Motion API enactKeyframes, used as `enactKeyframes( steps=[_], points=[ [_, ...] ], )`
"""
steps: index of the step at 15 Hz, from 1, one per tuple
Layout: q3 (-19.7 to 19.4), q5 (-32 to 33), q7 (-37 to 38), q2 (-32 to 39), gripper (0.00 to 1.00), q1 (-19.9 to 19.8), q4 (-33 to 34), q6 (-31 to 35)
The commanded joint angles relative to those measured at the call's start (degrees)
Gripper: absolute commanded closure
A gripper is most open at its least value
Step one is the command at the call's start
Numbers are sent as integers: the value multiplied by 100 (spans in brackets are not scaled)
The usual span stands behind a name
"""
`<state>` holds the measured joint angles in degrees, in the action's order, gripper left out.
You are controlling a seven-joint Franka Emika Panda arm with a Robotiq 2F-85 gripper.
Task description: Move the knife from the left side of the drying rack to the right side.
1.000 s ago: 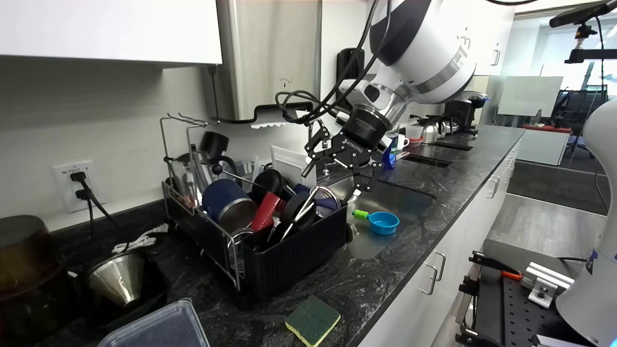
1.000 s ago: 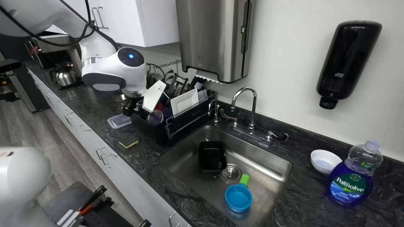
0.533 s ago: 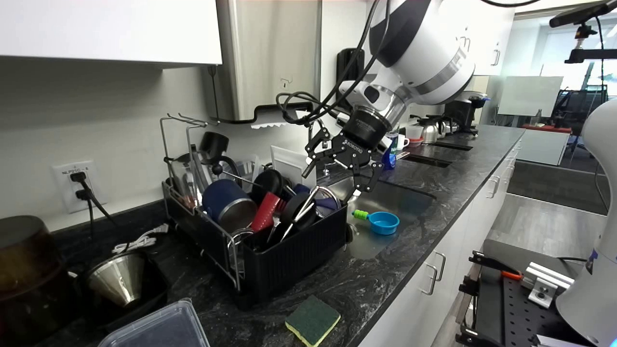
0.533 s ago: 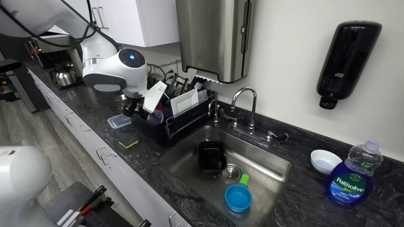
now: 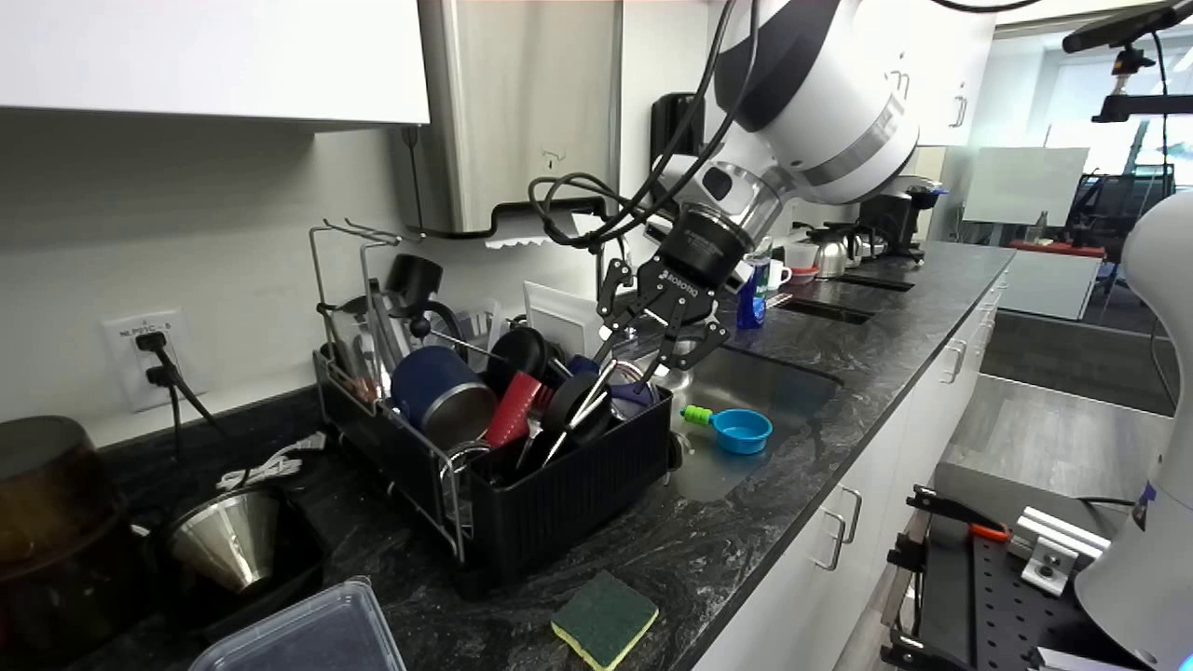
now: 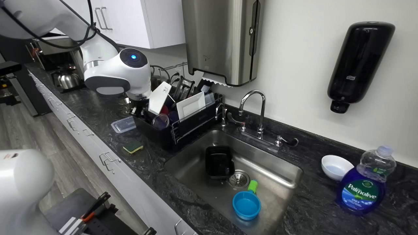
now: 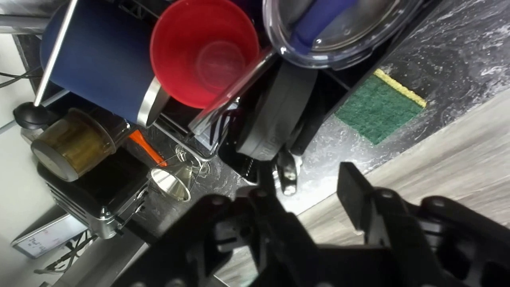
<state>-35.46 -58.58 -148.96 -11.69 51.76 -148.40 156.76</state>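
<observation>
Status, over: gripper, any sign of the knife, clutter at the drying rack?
Gripper open, no grip visible, by the drying rack. Knife not clearly identifiable. Red cup, blue cup crowd the rack; may obstruct.

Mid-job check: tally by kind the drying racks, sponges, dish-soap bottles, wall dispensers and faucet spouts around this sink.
Drying rack: 1
Sponge: 1
Dish-soap bottle: 1
Steel dispenser and black dispenser on the wall: 2
Tall spout and short spout: 2
Total: 7

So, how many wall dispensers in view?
2: the steel paper towel dispenser by the drying rack, and the black Tork soap dispenser farther along, past the gooseneck faucet.
</observation>
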Motion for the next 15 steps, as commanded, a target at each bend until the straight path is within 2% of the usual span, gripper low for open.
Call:
enactKeyframes(
  steps=[1, 3, 5, 10, 15],
  points=[
    [-224, 174, 0, -52, 83, 267, -4, 226],
    [-317, 251, 0, -93, 97, 374, -18, 302],
    [-419, 316, 0, -131, 100, 485, -18, 376],
    [-629, 408, 0, -243, 97, 776, -40, 522],
    [-561, 438, 0, -408, 97, 955, -34, 656]
  ],
)
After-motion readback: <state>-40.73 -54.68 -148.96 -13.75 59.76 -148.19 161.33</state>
